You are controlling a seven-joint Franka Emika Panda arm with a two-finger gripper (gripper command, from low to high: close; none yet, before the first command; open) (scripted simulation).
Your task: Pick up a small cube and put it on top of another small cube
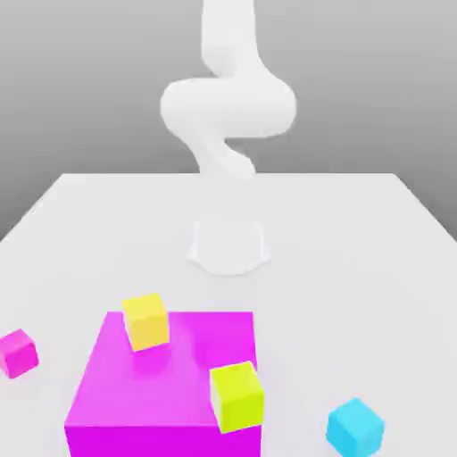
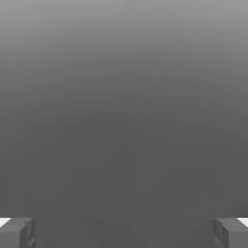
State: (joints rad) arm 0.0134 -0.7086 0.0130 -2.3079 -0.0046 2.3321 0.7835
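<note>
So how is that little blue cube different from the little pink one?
The cyan cube is sky blue; the pink cube is magenta-pink. The cyan cube sits at the exterior view's right of the big magenta block, the pink cube at its left. The cyan cube lies nearer the camera and looks slightly larger, though that may only be nearness. Both are small plain cubes resting on the white table, clear of the block.

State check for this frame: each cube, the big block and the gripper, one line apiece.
cyan cube: on the table, apart from the block, untouched.
pink cube: on the table, alone.
yellow cube: on the magenta block.
second yellow cube: on the block's near corner.
gripper: open, holding nothing.
</note>
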